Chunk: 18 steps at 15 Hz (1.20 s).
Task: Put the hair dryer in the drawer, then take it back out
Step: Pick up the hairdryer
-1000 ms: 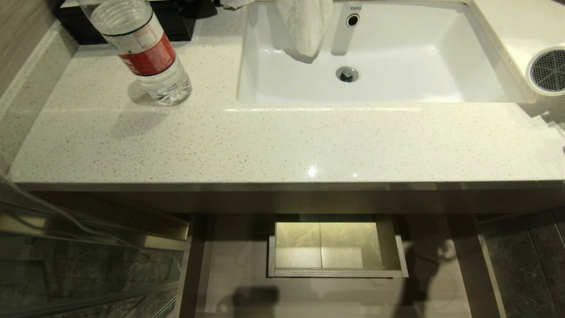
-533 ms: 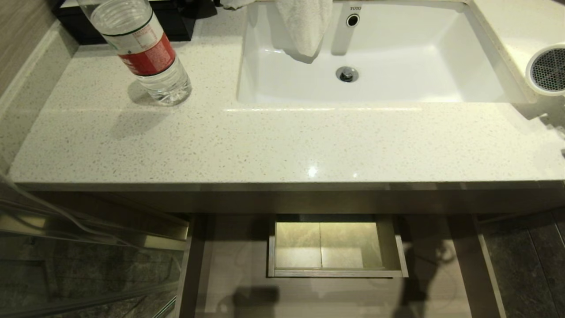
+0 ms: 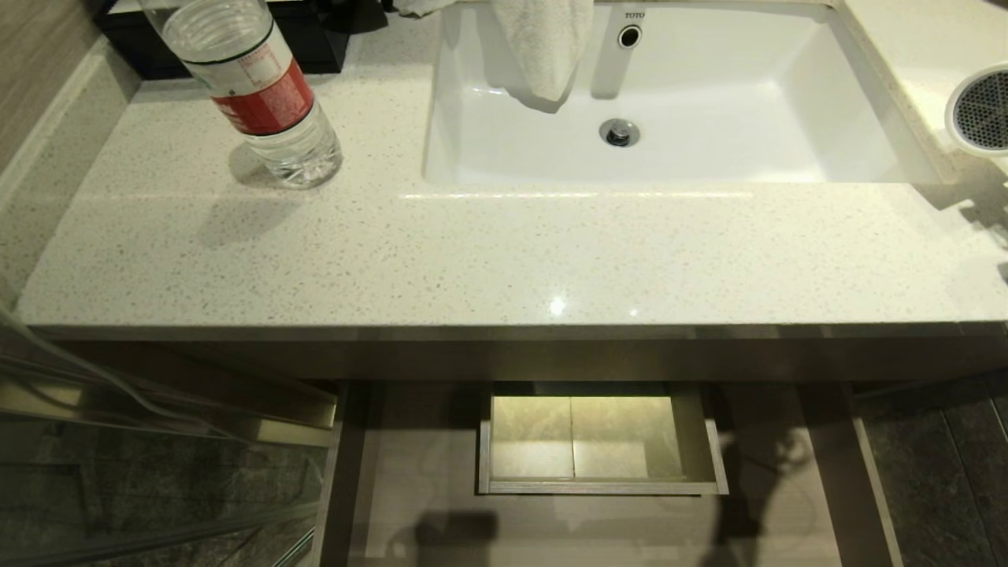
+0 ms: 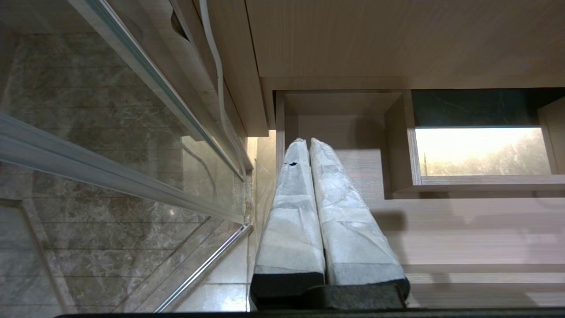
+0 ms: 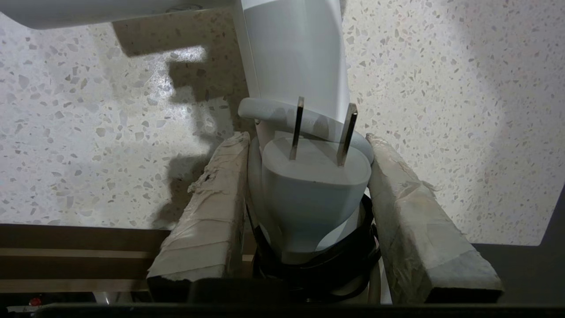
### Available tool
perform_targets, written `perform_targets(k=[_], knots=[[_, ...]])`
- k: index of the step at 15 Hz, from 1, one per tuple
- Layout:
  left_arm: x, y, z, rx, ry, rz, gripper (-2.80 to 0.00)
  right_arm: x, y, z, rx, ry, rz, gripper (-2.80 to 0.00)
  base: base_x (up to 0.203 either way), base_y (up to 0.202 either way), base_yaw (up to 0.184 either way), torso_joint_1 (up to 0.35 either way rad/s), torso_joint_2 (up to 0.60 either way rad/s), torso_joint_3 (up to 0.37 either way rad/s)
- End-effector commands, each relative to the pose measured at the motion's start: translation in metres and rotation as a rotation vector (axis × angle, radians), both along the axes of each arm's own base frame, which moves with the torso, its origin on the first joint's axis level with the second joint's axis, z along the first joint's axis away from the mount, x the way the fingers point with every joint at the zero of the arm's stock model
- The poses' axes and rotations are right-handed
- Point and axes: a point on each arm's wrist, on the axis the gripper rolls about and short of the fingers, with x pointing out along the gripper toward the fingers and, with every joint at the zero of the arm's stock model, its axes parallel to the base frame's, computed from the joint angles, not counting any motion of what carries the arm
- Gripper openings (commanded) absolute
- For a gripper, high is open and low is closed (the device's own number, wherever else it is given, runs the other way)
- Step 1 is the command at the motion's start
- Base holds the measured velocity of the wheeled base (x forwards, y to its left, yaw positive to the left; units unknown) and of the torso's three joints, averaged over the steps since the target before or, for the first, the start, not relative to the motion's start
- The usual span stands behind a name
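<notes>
Your head view catches only the hair dryer point(image 3: 979, 110) grille at three o'clock — the wrist view shows the right gripper point(image 5: 309, 145) clenched around its handle and plug point(image 5: 315, 176).

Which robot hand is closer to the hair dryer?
The right one. The right gripper is clamped around the hair dryer and its plug. The left gripper hangs shut down beside the cabinet, far from it.

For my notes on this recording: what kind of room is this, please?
Most likely a bathroom, perhaps a hotel's: a white sink set in a speckled counter, a towel over its edge, and a hair dryer nearby.
</notes>
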Motion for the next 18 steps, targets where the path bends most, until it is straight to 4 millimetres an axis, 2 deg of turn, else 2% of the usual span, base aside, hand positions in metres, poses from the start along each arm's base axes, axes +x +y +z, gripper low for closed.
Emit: perform_targets(k=[1, 5, 18], knots=[[-0.0001, 0.0, 0.0001, 0.0, -0.001, 0.0, -2.8, -0.0064, 0.0031, 0.0027, -0.007, -0.014, 0.002, -2.8, 0.0, 0.0, 0.0, 0.0, 0.0, 0.0], [-0.0001, 0.0, 0.0001, 0.0, -0.001, -0.001, -2.8, -0.0109, 0.0054, 0.0015, -0.003, -0.015, 0.004, -2.8, 0.0, 0.0, 0.0, -0.104, 0.06, -0.049], [-0.0001, 0.0, 0.0001, 0.0, -0.001, -0.001, -2.8, -0.0144, 0.0084, 0.0006, 0.004, -0.022, 0.033, -2.8, 0.0, 0.0, 0.0, -0.335, 0.11, -0.216]])
